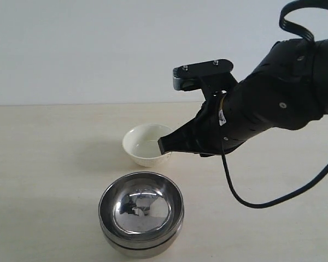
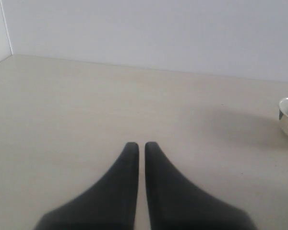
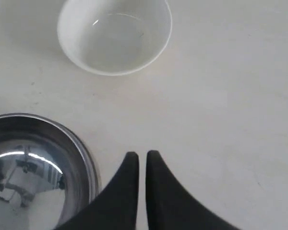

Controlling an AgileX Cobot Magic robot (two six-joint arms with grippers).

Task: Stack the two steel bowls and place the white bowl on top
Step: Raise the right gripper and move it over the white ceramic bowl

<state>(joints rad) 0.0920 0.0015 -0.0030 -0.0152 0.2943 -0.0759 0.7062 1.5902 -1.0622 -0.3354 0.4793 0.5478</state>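
Steel bowls [image 1: 141, 213] nested, top free for white bowl [image 1: 145, 143]. Right gripper [image 3: 142, 154] near white bowl, fingers pinched together, empty, likely pre-grasp. Left gripper [image 2: 141, 143] likewise closed, empty, parked aside.

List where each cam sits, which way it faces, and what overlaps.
Exterior: off the arms, raised, looking down across the table toward the wall; shows the right arm and right gripper near the white bowl, stacked steel bowls nearest.
Left wrist: low, facing along the table to the wall; of the robot, only the left gripper, shut.
Right wrist: above the table, looking down at both bowl kinds; right gripper shut in the foreground.
Shared: exterior and right wrist both show white bowl, steel bowls, right gripper.
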